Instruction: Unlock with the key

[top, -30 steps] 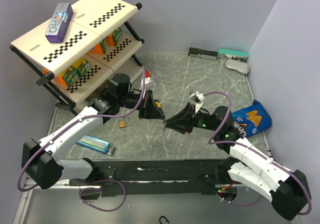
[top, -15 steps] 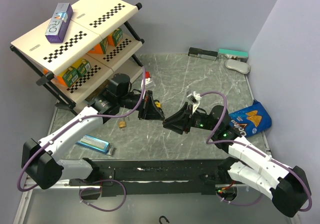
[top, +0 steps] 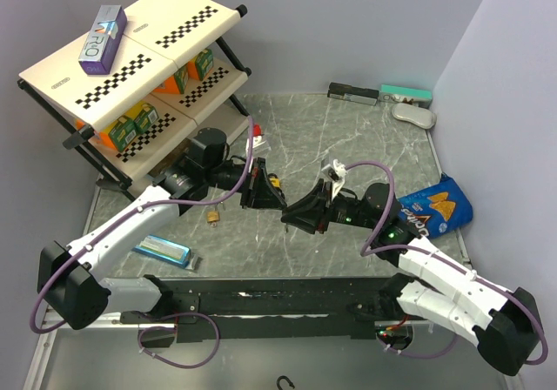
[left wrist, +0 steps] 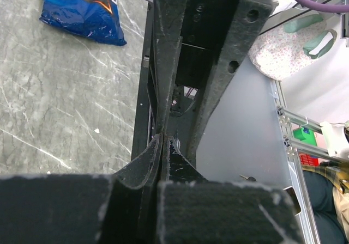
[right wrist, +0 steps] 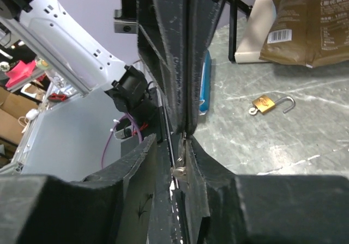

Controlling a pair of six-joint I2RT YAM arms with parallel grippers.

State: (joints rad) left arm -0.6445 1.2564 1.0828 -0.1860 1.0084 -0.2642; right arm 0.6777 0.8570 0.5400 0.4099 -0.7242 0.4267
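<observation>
The brass padlock (top: 212, 218) lies on the marble table with its shackle swung open; it also shows in the right wrist view (right wrist: 265, 103). My left gripper (top: 271, 200) is shut, its jaws pressed flat together (left wrist: 162, 138), pinching the small silver key (right wrist: 180, 169) by one end. My right gripper (top: 291, 218) meets it tip to tip above the table. Its jaws stand a narrow gap apart (right wrist: 175, 146) around the key's head, which rests against one finger. The left fingers (right wrist: 174, 53) fill the top of the right wrist view.
A checkered shelf rack (top: 130, 68) with juice boxes stands at the back left. A blue Doritos bag (top: 438, 205) lies by the right arm. A blue box (top: 163, 249) lies near the front left. Small items (top: 405, 94) line the back wall.
My right gripper has barely moved, its tips still at the left gripper's tips. The left arm and the padlock have not moved.
</observation>
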